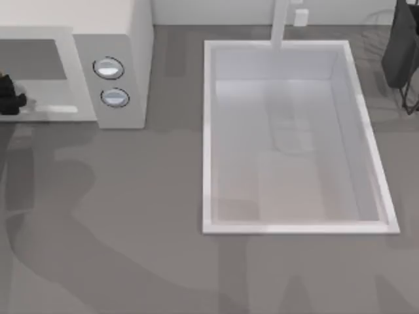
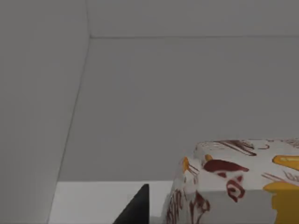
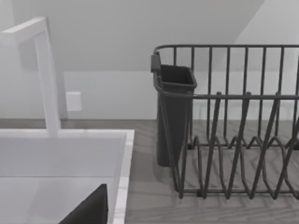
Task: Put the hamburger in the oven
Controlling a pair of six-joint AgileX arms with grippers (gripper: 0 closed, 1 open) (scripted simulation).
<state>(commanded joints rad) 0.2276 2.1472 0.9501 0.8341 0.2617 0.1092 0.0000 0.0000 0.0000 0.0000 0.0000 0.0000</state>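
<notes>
From above, the oven (image 1: 111, 65) sits at the back left of the grey table (image 1: 131, 216). It has two round knobs (image 1: 109, 68) on its side panel. A dark piece of the left gripper (image 1: 12, 97) pokes into the oven's wide opening at the left edge of the view, and I cannot tell if its jaws are apart or together. To the right of the oven is a big white sink (image 1: 209, 131) with a tall white tap (image 1: 281, 23) at its back. A dark rack (image 1: 402, 52) stands at the far right back corner. In the left wrist view, the hamburger (image 2: 233, 182) in its white wrapper with orange and dark red marks sits on the pale floor inside the oven (image 2: 163, 107), with plain oven walls behind and beside it. A dark fingertip (image 2: 135, 210) shows just beside the wrapper, with a thin gap between them. In the right wrist view, the sink (image 3: 124, 158) and its tap (image 3: 46, 79) are close by. Beside them the dark wire rack (image 3: 233, 140) holds a dark cup-shaped bin (image 3: 173, 112) at its end. One dark fingertip (image 3: 88, 210) of the right gripper hangs over the sink, and I cannot tell how its jaws stand.
</notes>
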